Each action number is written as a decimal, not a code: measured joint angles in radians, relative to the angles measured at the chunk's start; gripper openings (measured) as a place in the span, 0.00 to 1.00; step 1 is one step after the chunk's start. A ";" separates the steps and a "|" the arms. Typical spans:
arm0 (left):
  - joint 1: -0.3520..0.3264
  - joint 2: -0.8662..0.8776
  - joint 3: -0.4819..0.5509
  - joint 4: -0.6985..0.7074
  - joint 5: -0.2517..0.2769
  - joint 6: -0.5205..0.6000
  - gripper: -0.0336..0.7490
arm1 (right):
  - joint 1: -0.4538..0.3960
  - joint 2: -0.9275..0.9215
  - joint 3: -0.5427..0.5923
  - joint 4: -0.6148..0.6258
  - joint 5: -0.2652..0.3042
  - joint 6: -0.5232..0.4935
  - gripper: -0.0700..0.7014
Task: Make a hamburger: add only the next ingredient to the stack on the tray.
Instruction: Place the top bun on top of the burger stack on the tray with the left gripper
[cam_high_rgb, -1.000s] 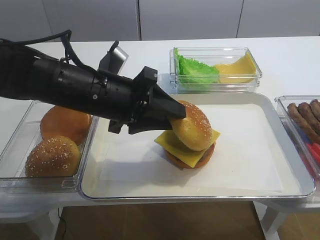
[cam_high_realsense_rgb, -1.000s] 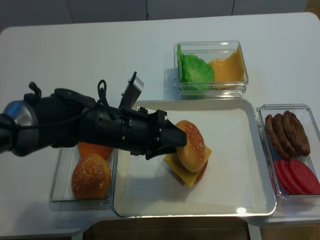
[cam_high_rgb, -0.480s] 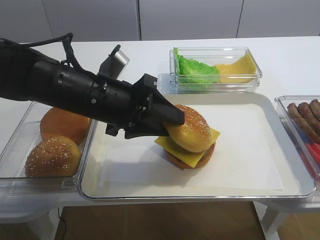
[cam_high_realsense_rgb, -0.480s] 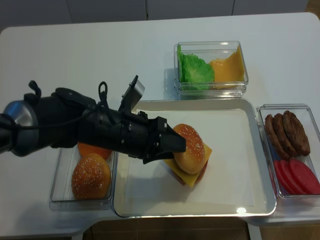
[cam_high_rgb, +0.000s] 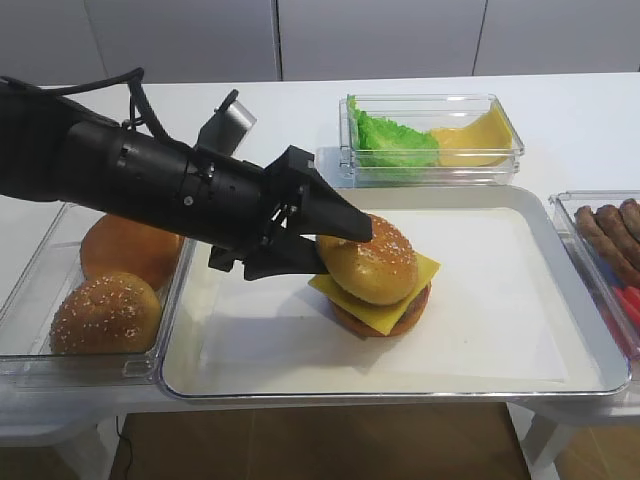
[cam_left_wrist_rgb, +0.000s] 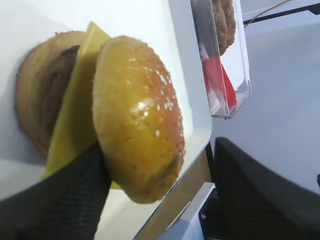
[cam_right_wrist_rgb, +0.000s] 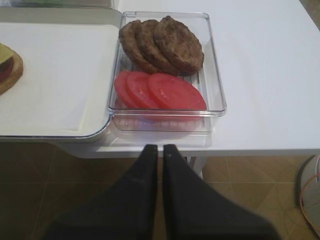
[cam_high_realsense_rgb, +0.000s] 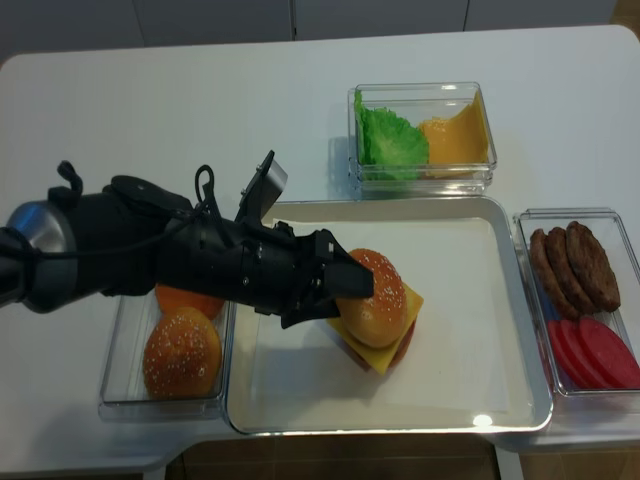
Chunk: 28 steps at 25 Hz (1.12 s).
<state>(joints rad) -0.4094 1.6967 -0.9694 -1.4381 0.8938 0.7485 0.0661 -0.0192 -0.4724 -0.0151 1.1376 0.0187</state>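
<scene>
The sesame-seeded bun top (cam_high_rgb: 370, 268) rests domed side up on the stack (cam_high_rgb: 385, 315), whose yellow cheese slice (cam_high_rgb: 427, 270) overhangs the bun base and patty. The stack stands mid-left on the paper-lined silver tray (cam_high_rgb: 590, 335). My left gripper (cam_high_rgb: 340, 250) reaches in from the left and stands open around the bun top's left side. In the left wrist view one finger (cam_left_wrist_rgb: 75, 195) lies against the bun top (cam_left_wrist_rgb: 137, 115), and the other finger (cam_left_wrist_rgb: 250, 185) stands well apart from it. My right gripper (cam_right_wrist_rgb: 161, 147) is shut and empty, off the table's front edge.
A clear bin at the left holds a sesame bun (cam_high_rgb: 105, 312) and a smooth bun (cam_high_rgb: 130, 245). Behind the tray, a bin holds lettuce (cam_high_rgb: 390, 135) and cheese slices (cam_high_rgb: 475, 135). A bin to the tray's right holds patties (cam_right_wrist_rgb: 162, 42) and tomato slices (cam_right_wrist_rgb: 160, 90).
The bun top was tilted and gripped over the stack; it now lies flatter on the cheese. The left jaws have spread apart, and one finger has left the bun. The right gripper has not moved.
</scene>
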 joint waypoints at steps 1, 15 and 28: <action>0.000 0.000 0.000 0.000 0.000 0.000 0.65 | 0.000 0.000 0.000 0.000 0.000 0.000 0.12; -0.009 0.000 0.000 0.000 -0.039 -0.001 0.65 | 0.000 0.000 0.000 0.000 0.000 -0.006 0.12; -0.033 0.000 0.000 0.000 -0.049 0.016 0.66 | 0.000 0.000 0.000 0.000 0.000 -0.008 0.12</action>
<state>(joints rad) -0.4424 1.6967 -0.9694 -1.4381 0.8446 0.7641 0.0661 -0.0192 -0.4724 -0.0151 1.1376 0.0107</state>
